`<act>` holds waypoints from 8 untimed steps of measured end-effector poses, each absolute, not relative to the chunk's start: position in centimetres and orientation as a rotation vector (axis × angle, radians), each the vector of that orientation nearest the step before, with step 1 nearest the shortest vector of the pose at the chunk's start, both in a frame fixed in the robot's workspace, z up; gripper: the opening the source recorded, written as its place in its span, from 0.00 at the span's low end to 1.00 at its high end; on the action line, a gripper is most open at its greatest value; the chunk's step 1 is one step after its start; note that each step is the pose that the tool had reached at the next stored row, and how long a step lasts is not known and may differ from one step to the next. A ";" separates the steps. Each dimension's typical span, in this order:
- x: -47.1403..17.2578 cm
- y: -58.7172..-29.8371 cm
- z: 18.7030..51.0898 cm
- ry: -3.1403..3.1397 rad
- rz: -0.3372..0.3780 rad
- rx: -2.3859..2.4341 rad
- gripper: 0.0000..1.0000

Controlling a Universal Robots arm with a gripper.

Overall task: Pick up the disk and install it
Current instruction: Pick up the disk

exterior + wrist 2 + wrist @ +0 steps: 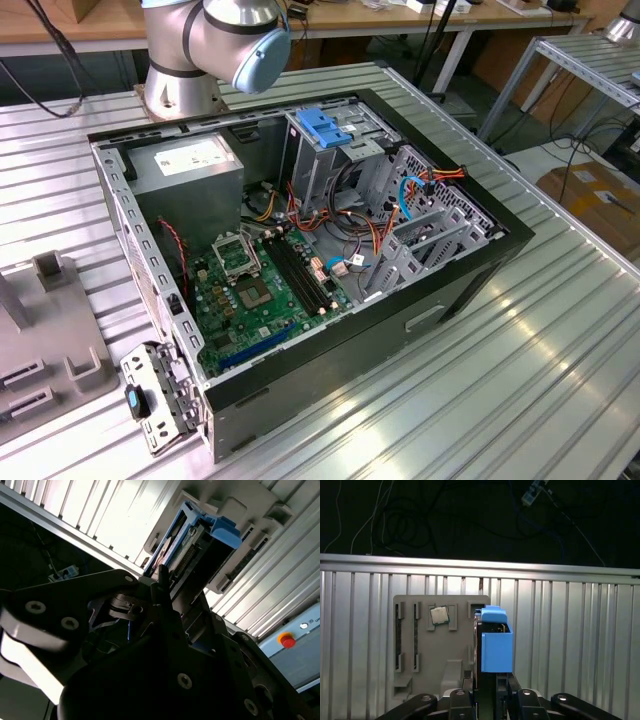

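- Closest to the lens in both wrist views is the black gripper (491, 692), its two fingers clamped from either side onto the disk (497, 647)
- the disk stands on edge between those fingers, its bright blue end pointing away from the gripper; the second wrist view shows its dark body and a row of connector pins
- beyond the disk in the first wrist view a grey fixture tray (420, 645) lies flat on the ribbed metal table (570, 645); whether the disk touches the tray cannot be told
- a square processor chip (438, 615) sits in one pocket of the tray, with long narrow slots beside it
- a red button (287, 641) sits on a pale box in the second wrist view
- in the exterior view an open computer case (400, 330) lies on its side on the table, with the arm's base (185, 80) just behind it
- inside the case are a green motherboard (260, 290), a grey power supply (190, 165) and a grey drive cage (320, 165) topped by a blue latch (325, 125)
- the tray lies at the exterior view's left, near the case
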State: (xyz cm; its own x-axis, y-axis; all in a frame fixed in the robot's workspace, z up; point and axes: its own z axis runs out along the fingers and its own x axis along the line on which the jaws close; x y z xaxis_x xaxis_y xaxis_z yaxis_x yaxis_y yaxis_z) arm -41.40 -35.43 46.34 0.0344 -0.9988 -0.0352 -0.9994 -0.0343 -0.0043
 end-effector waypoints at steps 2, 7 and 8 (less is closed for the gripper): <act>-41.4 -35.4 46.4 2.164 0.034 -2.240 0.35; -41.4 -35.4 46.4 2.164 0.034 -2.240 0.35; -41.4 -35.4 46.4 2.164 0.034 -2.240 0.35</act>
State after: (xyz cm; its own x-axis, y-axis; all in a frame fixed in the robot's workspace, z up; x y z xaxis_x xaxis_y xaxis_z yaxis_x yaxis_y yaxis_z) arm -41.40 -35.42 46.37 0.0345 -0.9988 -0.0346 -0.9994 -0.0343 -0.0041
